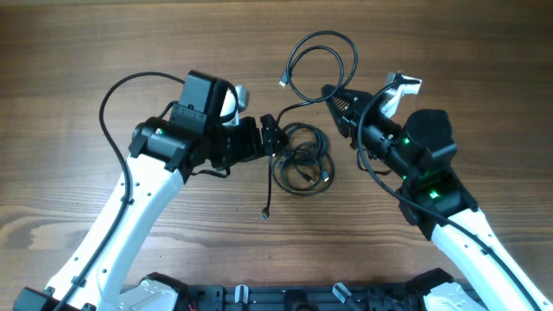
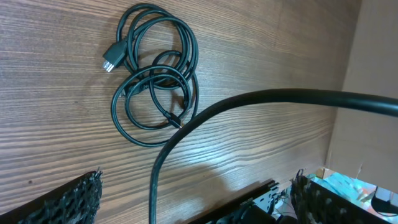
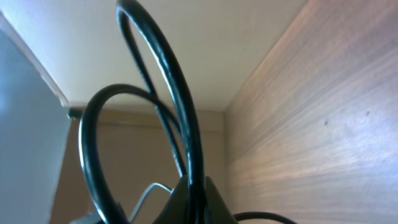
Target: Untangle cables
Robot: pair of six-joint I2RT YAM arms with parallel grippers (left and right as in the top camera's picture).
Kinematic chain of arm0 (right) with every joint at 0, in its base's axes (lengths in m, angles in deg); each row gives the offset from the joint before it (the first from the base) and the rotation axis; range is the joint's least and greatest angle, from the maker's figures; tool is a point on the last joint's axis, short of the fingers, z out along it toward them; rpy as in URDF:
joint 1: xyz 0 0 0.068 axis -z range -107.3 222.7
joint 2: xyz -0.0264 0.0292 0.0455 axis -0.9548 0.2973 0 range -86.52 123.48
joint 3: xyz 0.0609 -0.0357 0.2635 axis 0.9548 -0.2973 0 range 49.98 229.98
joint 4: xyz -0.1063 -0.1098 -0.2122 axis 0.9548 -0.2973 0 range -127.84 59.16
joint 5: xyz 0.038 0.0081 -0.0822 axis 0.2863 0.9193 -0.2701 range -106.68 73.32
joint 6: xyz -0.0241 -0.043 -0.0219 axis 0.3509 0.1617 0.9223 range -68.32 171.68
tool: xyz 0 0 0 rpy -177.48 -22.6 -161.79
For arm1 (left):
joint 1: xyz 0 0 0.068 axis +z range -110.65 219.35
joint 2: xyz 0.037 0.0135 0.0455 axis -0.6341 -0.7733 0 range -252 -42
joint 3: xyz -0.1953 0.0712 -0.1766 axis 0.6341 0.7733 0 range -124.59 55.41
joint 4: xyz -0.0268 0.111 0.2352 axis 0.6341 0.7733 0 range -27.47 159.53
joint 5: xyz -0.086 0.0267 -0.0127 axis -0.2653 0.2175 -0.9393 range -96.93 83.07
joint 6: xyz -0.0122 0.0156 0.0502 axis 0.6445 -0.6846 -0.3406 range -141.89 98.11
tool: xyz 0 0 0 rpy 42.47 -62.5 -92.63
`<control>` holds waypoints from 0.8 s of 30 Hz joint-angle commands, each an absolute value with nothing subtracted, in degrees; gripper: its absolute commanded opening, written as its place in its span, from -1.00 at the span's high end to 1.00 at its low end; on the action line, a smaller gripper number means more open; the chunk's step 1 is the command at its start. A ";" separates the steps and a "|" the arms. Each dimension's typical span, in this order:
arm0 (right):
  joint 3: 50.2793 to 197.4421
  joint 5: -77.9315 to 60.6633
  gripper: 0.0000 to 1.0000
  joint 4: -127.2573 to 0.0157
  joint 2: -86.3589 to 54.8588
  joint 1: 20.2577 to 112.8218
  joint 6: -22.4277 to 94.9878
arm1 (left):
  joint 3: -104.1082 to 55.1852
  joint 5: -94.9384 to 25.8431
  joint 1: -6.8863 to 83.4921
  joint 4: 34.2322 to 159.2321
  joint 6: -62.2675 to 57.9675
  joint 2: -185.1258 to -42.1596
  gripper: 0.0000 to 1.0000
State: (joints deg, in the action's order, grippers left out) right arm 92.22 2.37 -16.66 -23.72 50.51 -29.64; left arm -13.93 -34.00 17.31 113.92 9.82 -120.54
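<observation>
Several cables, one strand drawn clear by the right arm

Most of the cables (image 1: 302, 162) lie as a coiled bundle mid-table, btwn the two arms. Left wrist cam shows the loops stacked flat, w/ a plug end (image 2: 111, 62) at the coil's upper left. One separate strand (image 1: 321, 53) arcs above the bundle toward the far side. The right gripper (image 1: 333, 97) has its fingers clamped on that strand, and the right wrist cam shows the loop rising straight out of the pinch. I reckon it's held there to keep the strand apart from the coil.

The same strand seems to run on past the left gripper (image 1: 276, 138) and end in a tail (image 1: 266, 207) toward the base. Left fingers (image 2: 78, 198) are spread wide, w/ the strand passing btwn them unpinched, prob. lined up for a second hold. No containers in view; everything sits on the bare wood table (image 1: 86, 52).
</observation>
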 commanded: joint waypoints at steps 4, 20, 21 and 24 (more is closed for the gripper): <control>92.51 8.03 0.91 -14.43 -23.35 50.35 -37.05 | -13.93 -30.26 15.04 113.05 5.29 -120.82 -0.98; 92.51 14.52 0.91 -18.32 -23.08 50.35 -41.51 | -13.93 -26.35 15.01 109.86 2.08 -120.82 0.50; 92.51 14.52 0.91 -18.32 -23.08 50.35 -41.53 | -13.93 -26.35 15.01 109.86 2.08 -120.82 0.55; 92.51 14.70 0.91 -18.32 -23.08 50.35 -41.62 | -13.93 -26.31 15.04 109.84 2.06 -120.82 0.80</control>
State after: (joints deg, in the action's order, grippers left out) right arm 92.22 13.61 -18.45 -23.45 50.51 -40.70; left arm -13.93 -26.88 15.08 110.05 2.39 -120.54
